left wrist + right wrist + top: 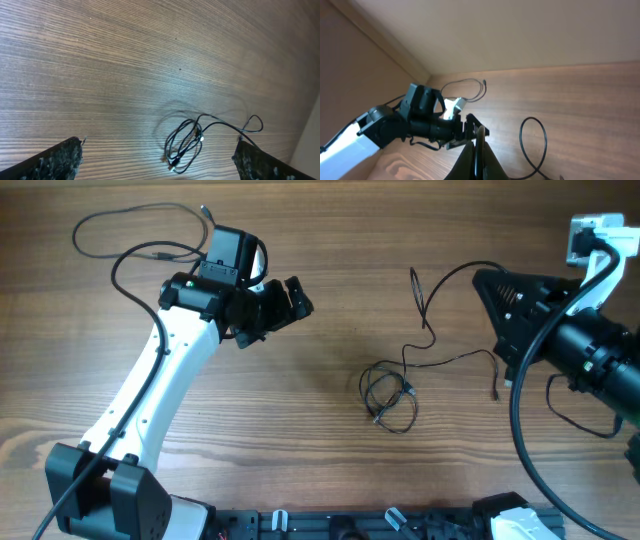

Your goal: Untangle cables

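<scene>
Left claw [278,310] wide, aimed at the knotted cables [390,395], evidently readied to grasp; right claw [482,280] closed, contents undetermined.

cables [404,388] 3 | arms [150,390] 2 | pincers [157,150] 2 | table [300,445] 1

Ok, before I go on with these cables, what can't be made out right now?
- Right gripper, shut: whether it pinches the cable loop. Its own fingers cover the contact in the right wrist view, and overhead it is too small.
- Tangle: which strand lies on top. Too small in the overhead and left wrist views.
- Separate cable: one stretch is hidden behind the left arm, overhead.
</scene>
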Tool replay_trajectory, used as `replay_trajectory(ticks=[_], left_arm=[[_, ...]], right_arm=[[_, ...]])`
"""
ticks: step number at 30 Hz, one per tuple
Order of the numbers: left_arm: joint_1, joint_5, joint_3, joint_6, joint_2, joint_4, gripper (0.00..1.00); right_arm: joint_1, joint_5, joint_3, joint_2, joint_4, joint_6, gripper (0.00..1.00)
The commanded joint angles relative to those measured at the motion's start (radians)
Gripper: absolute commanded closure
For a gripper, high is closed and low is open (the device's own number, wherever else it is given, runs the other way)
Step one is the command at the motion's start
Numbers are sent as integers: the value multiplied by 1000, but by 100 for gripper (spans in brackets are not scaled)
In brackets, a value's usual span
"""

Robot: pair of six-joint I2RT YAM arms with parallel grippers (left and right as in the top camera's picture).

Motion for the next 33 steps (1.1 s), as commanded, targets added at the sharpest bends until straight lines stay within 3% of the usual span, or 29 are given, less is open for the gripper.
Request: replay_trajectory(ticks=[1,2,3,4,5,7,9,12,15,20,26,31,33], left_arm=[[-5,336,-6,-73,6,50,0],[-5,514,-6,-166,6,103,0],[-5,598,-6,-254,6,142,0],[-5,655,-6,-314,6,190,10],[-5,698,-6,-356,6,241,13],[-5,774,-6,-446,6,344,12],[-9,815,-6,-545,6,394,11],[-16,817,-6,-571,6,446,11],[-16,807,-6,-663,6,455,19],[-20,756,-6,-668,6,453,37],[-21,539,-6,-640,6,392,40],[-21,530,-6,-589,6,390,38],[-21,516,-6,-589,6,390,49]], right_arm=[[1,-24,2,29,-55,-8,96],[1,-35,1,51,-91,-42,96],[1,-64,1,73,-114,-84,96],[1,-103,1,92,-129,-110,96],[1,-153,1,110,-140,-128,96],[1,-269,1,146,-158,-167,96],[1,-282,1,177,-166,-167,96],[1,-298,1,218,-190,-162,96],[1,-366,1,224,-195,-203,96],[1,-371,1,222,-208,-210,96],[1,-393,1,222,-217,-211,96],[1,-393,1,222,-217,-211,96],[1,-393,1,222,-219,-210,96]])
